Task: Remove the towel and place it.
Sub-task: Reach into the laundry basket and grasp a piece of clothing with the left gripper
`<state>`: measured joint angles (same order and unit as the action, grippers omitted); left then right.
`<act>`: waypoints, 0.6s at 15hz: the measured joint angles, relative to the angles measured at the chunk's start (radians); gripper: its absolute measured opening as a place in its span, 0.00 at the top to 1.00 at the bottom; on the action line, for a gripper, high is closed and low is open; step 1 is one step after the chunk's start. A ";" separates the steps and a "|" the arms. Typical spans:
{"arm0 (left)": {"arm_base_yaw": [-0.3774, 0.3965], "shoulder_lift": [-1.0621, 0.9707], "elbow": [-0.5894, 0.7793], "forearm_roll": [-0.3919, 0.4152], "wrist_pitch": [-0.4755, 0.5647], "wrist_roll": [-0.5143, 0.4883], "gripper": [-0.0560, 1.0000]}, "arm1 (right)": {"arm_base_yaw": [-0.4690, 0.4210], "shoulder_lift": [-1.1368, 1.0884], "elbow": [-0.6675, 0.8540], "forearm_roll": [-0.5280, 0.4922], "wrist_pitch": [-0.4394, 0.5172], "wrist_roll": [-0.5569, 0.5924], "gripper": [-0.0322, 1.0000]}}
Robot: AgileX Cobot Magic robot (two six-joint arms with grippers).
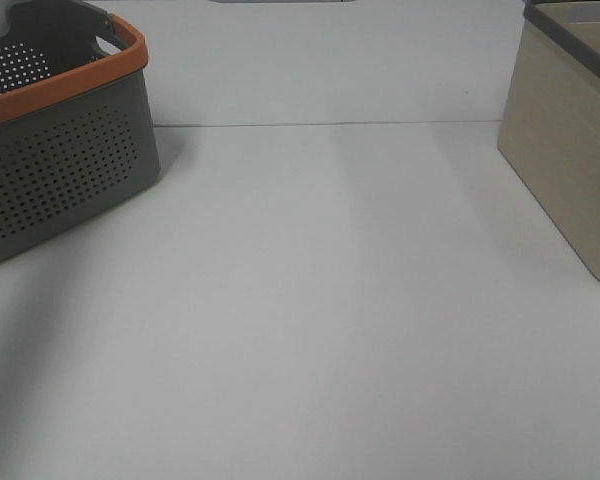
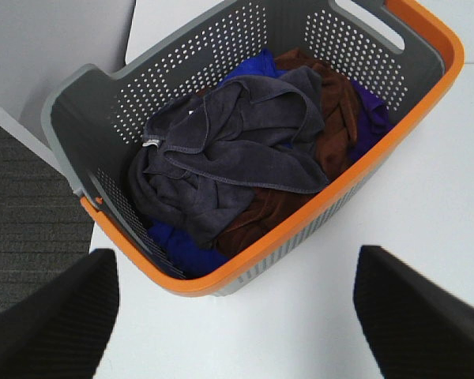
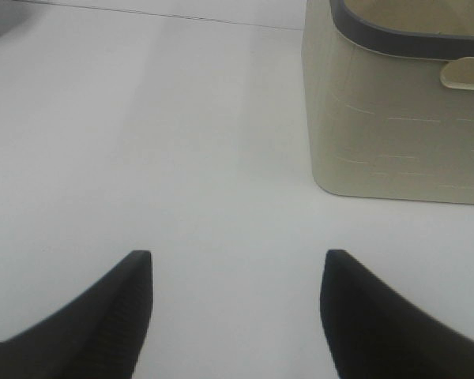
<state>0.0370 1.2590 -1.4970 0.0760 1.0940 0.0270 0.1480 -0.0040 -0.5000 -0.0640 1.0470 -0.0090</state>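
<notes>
White tabletop (image 1: 310, 320) carries the basket (image 1: 70, 150) at the frame's upper left, the towel (image 2: 229, 150) lying uppermost inside, not yet lifted, while left gripper (image 2: 237, 332) is open and right gripper (image 3: 237, 316) part open, both empty.

- A staged test bench, of the kind kept in a robotics lab, is suggested rather than a lived-in room.
- A bare white table (image 1: 320, 320) is backed by a plain white panel (image 1: 330, 60).
- Dark grey ribbed carpet (image 2: 24, 205), of an office type, is seen past the table edge.
- Laundry props are set at opposite sides: a perforated grey basket (image 1: 70, 170) with an orange rim and a beige bin (image 1: 565, 160).
- A charcoal towel (image 2: 237, 142) is heaped in the basket over brown and blue cloths (image 2: 261, 215).
</notes>
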 joint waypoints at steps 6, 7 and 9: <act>0.000 0.343 -0.308 -0.008 0.103 0.075 0.23 | 0.000 0.000 0.000 0.000 0.000 0.000 0.37; 0.000 0.398 -0.352 -0.008 0.103 0.084 0.23 | 0.000 0.000 0.000 0.000 0.000 0.000 0.37; 0.001 0.478 -0.412 -0.008 0.105 0.097 0.23 | 0.000 0.000 0.000 0.000 0.000 0.000 0.37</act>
<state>0.0380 1.7370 -1.9090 0.0680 1.1990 0.1240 0.1480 -0.0040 -0.5000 -0.0640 1.0470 -0.0090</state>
